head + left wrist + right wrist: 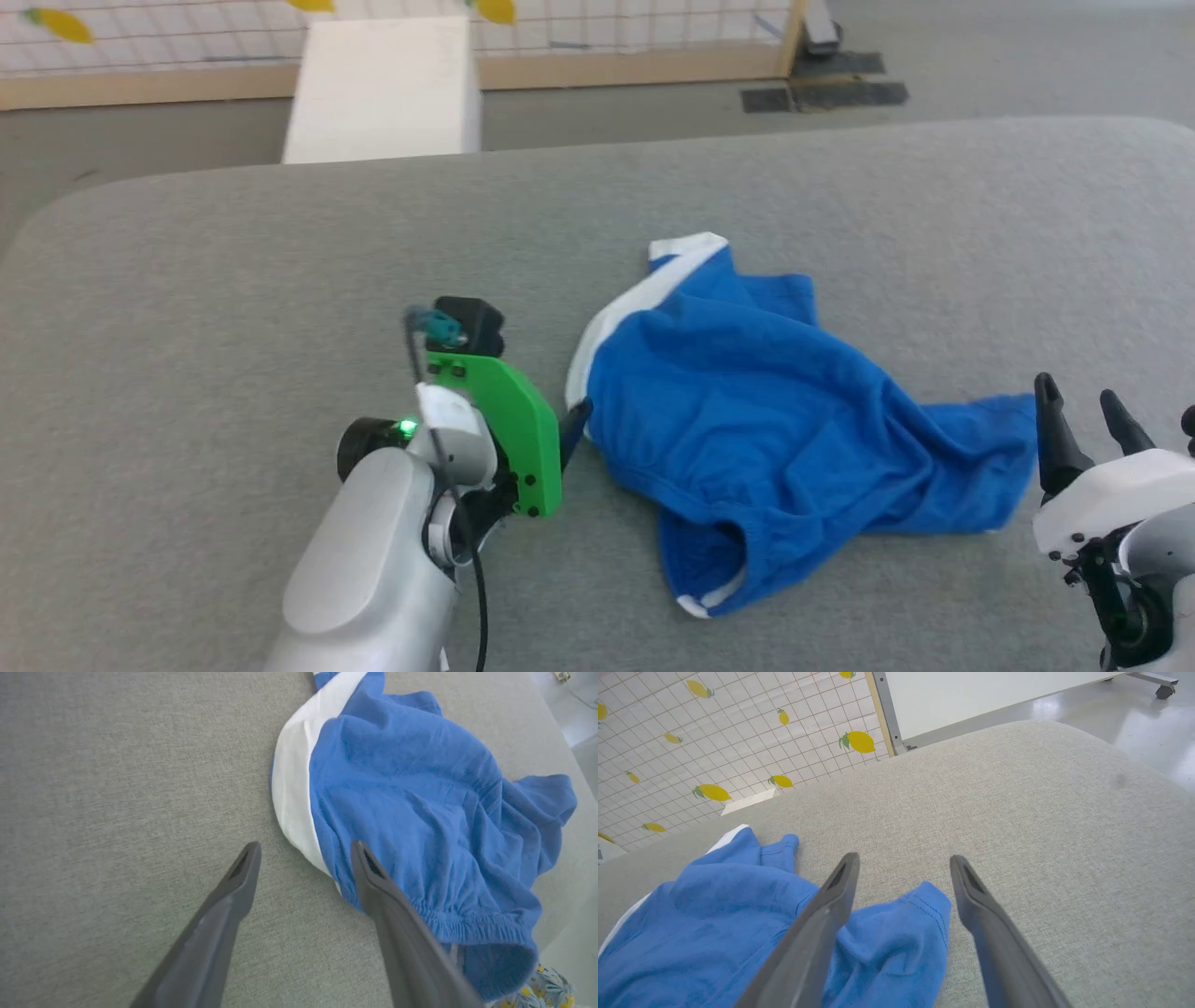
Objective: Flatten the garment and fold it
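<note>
The garment (766, 411), bright blue shorts with white edge trim, lies crumpled on the grey padded table (233, 280), right of centre. My left gripper (574, 425) stands open at the garment's left edge. In the left wrist view the left gripper (304, 847) straddles the white trim of the garment (420, 802), with one finger over the blue fabric near the gathered waistband. My right gripper (1083, 411) is open at the garment's right end. In the right wrist view the right gripper (904, 858) hovers above a blue corner of the garment (738, 924), holding nothing.
A white block (383, 89) stands beyond the table's far edge, in front of a tiled wall with lemon prints (714, 742). The table's rounded right edge (1134, 765) drops to a shiny floor. Bare grey cloth stretches left of the garment.
</note>
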You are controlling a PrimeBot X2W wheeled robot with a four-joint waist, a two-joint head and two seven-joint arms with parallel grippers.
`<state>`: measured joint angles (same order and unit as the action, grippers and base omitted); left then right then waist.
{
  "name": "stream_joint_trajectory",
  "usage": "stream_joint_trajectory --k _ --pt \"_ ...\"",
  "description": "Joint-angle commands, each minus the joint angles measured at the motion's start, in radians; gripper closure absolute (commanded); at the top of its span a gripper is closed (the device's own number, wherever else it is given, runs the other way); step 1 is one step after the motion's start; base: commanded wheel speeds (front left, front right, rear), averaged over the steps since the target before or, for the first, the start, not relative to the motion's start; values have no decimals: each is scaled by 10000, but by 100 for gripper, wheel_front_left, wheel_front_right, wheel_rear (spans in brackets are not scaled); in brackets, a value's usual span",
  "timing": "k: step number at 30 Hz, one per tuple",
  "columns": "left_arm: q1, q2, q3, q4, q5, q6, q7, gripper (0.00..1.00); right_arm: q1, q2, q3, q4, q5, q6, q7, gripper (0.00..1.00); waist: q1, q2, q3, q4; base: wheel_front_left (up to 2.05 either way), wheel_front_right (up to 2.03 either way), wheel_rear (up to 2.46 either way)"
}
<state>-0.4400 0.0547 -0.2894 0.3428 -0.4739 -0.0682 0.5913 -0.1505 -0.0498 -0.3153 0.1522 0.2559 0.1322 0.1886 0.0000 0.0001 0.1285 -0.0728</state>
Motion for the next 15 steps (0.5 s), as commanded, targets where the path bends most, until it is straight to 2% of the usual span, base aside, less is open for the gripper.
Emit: stream_joint_trajectory --k 1,5,10,11,12,15 --pt "-180 82 -89 119 59 93 341 0 -90 -6 83 34 94 -15 -116 0 0 -1 490 -688 0 0 0" --pt "-107 181 -229 288 -35 138 996 0 10 -5 123 214 234 -15 -329 0 0 -1 730 -1113 0 0 0" --pt "245 208 -360 214 -304 -48 1153 0 133 -5 5 345 216 -15 -565 0 0 -1 858 -1182 0 0 0" --pt "286 196 -330 161 -401 -87 1053 54 136 -5 -19 370 214 -15 -599 0 0 -1 854 -1141 0 0 0" --pt "330 180 -302 111 -506 -128 920 100 122 -5 -24 401 209 -15 -640 0 0 -1 835 -1080 0 0 0" --pt "449 144 241 -345 -1035 -94 206 100 0 -5 107 537 141 -15 -717 0 0 -1 554 -627 0 0 0"
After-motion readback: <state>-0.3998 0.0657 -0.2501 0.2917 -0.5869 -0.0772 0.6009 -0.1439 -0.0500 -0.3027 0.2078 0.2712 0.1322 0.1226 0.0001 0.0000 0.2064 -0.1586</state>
